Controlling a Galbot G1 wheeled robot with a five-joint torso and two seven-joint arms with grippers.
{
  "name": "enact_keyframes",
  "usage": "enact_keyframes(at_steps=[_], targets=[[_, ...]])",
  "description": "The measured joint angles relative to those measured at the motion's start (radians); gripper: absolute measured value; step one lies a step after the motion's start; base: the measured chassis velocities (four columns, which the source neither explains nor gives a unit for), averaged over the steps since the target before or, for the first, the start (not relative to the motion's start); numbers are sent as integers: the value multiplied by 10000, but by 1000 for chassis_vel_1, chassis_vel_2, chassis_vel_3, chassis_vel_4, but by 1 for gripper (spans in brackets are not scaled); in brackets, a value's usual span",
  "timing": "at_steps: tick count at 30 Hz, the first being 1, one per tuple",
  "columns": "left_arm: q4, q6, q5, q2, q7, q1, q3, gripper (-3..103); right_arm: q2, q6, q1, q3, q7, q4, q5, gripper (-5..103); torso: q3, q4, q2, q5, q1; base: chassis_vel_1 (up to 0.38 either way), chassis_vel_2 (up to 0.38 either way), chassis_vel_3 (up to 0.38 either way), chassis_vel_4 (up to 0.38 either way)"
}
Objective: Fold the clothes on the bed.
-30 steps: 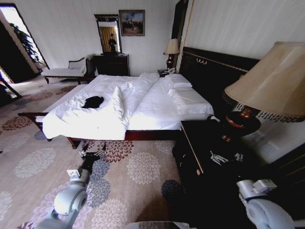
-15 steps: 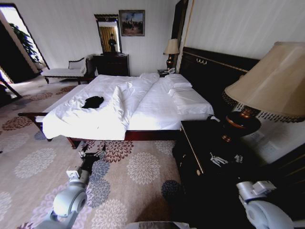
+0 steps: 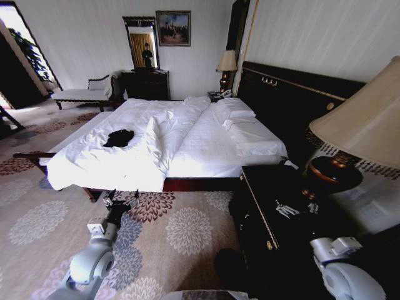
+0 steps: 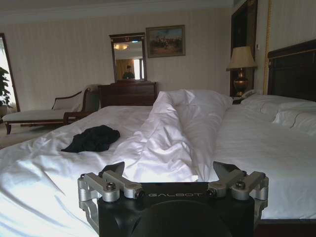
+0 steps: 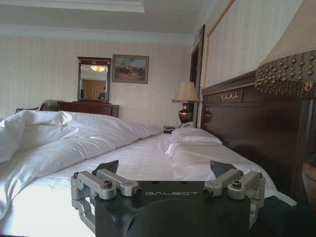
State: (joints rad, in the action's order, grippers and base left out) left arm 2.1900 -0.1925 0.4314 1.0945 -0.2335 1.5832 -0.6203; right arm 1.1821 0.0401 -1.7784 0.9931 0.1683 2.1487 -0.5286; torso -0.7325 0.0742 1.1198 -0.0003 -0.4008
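Lying crumpled near the foot edge of the bed (image 3: 206, 140), around the middle of its width: one black shirt (image 3: 119, 138), soft, light, likely shapeless when lifted, best pinched at a hem or shoulder; left gripper (image 4: 172, 174) and right gripper (image 5: 168, 173) both spread, empty, short of the bed.
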Motion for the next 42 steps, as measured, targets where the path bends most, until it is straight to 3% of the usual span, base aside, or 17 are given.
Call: enact_keyframes(at_steps=[42], targets=[[24, 103, -268, 128, 41, 165, 147, 100, 178, 4, -55, -93, 68, 117, 57, 100, 2, 0, 0, 1, 4, -188, 186, 186, -191]])
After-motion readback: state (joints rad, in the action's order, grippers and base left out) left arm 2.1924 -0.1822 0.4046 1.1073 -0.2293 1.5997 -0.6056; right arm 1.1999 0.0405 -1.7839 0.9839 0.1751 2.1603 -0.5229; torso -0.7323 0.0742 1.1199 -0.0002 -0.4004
